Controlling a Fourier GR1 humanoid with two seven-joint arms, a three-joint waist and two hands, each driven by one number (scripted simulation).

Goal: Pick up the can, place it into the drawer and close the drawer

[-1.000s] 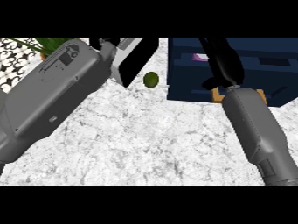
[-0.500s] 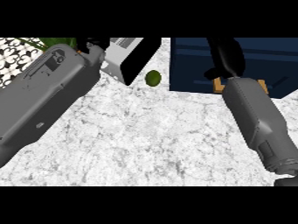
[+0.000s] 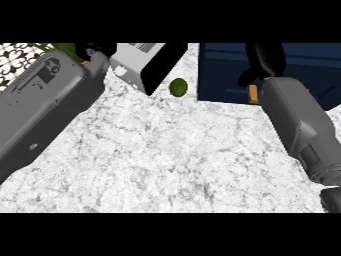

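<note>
No can shows in the head view. The dark blue drawer fills the top right, showing a flat dark face with an orange handle partly behind my right hand. My right hand lies over this face near its left part, fingers stretched toward the top edge and the thumb out to the left, holding nothing. Its grey forearm runs down to the lower right corner. My left forearm crosses the left side. Only a small black part of my left hand shows at the top edge, beside a white and black box.
A small green round fruit lies on the marble counter just left of the drawer. A white and black box stands at the top centre. Patterned tiles and green leaves show at the top left.
My right hand and forearm have moved forward over the drawer. The inside of the open drawer seen a second ago, with a purple and white thing in it, no longer shows. My left forearm has shifted slightly.
</note>
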